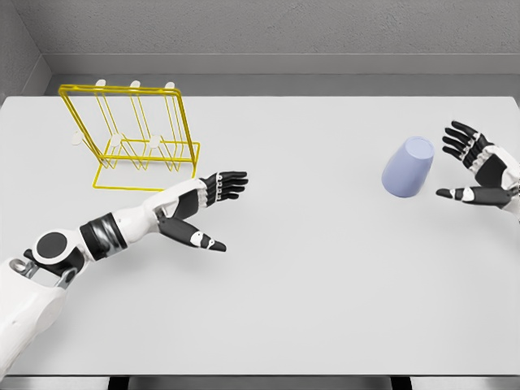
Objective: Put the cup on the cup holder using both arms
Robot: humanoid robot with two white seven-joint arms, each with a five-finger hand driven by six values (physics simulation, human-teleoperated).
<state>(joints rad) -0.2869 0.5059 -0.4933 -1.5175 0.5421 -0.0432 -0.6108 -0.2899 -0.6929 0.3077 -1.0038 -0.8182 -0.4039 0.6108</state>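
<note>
A pale blue cup (409, 166) stands upside down and slightly tilted on the white table (325, 268), right of centre. My right hand (471, 166) is just to its right, open, fingers spread toward the cup with a small gap between them. The yellow wire cup holder (134, 138) with white-tipped pegs stands at the back left. My left hand (213, 207) hovers over the table right of and in front of the holder, open, thumb pointing down-right, holding nothing.
A grey wall (268, 32) runs behind the table's far edge. The table's front edge (260, 375) runs along the bottom of the picture.
</note>
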